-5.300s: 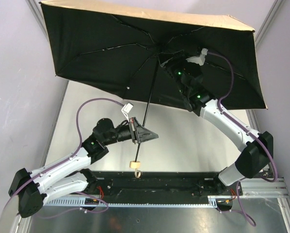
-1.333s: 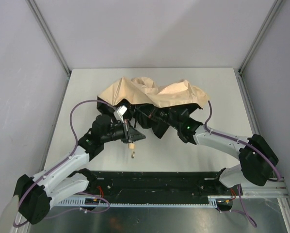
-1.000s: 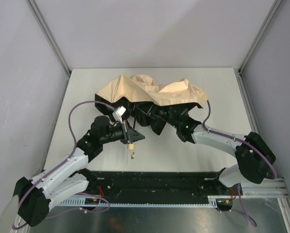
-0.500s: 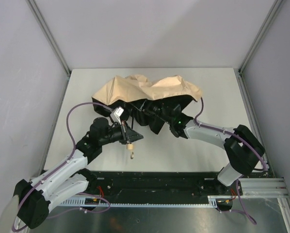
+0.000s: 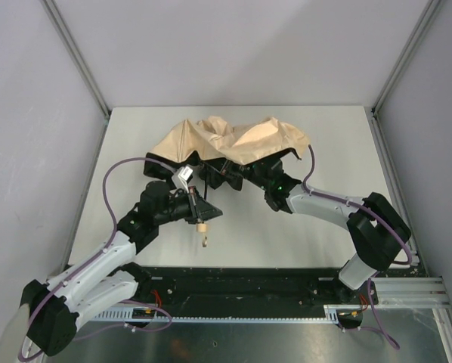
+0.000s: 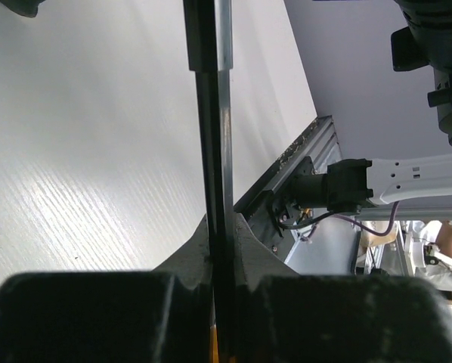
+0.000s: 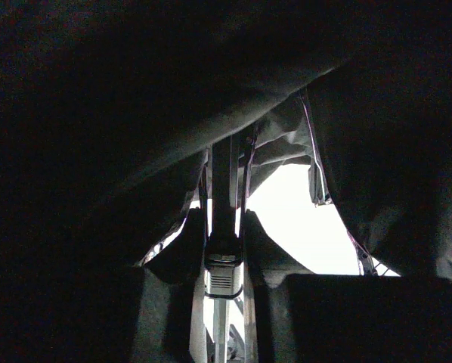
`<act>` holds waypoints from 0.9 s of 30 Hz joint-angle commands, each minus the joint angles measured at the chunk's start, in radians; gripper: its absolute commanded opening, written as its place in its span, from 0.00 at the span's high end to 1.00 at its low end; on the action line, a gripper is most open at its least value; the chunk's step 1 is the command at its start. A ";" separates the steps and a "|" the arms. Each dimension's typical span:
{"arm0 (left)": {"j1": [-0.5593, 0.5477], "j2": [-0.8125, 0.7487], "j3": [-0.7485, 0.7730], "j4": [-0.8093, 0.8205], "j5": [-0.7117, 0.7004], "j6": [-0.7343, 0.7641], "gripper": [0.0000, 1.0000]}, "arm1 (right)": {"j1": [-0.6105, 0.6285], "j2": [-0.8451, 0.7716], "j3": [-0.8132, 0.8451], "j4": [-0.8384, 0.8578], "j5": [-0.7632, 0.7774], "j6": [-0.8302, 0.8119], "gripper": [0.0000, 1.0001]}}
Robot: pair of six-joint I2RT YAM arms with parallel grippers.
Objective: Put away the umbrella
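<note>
The umbrella (image 5: 233, 138) is collapsed, its beige canopy crumpled in a heap at the back middle of the white table (image 5: 339, 151), black underside showing along the front. My left gripper (image 5: 203, 212) is shut on the thin black shaft (image 6: 213, 113) just above the small pale handle (image 5: 202, 226); the shaft runs straight up between the jaws of the left gripper (image 6: 220, 234). My right gripper (image 5: 250, 175) reaches in under the canopy's front edge. In the right wrist view its jaws (image 7: 224, 227) close tightly either side of the shaft's black runner (image 7: 223, 261), with dark fabric (image 7: 97, 113) all around.
Grey walls with metal corner posts (image 5: 75, 60) enclose the table on three sides. A black rail (image 5: 249, 283) carrying both arm bases runs along the near edge. My right arm's white link (image 6: 415, 170) shows at the right of the left wrist view.
The wide-open canopy of five seconds ago is folded down. In the last second the right arm shifted only slightly left, and the canopy stayed bunched much as it was.
</note>
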 commanded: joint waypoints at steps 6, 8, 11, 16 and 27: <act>0.018 0.021 0.128 0.093 0.026 0.086 1.00 | 0.038 0.003 -0.012 0.062 -0.038 0.026 1.00; 0.025 0.021 0.144 0.092 0.053 0.086 0.96 | 0.025 -0.013 -0.012 0.045 -0.042 -0.005 1.00; 0.023 0.010 0.125 0.111 0.183 0.093 0.59 | -0.052 -0.040 -0.013 0.034 -0.076 -0.113 1.00; 0.022 -0.177 -0.022 0.141 0.363 0.121 0.23 | -0.203 -0.097 -0.012 0.057 -0.260 -0.431 1.00; 0.024 -0.454 0.346 -0.073 -0.028 0.220 0.05 | -0.300 -0.282 -0.011 -0.148 -0.618 -0.898 1.00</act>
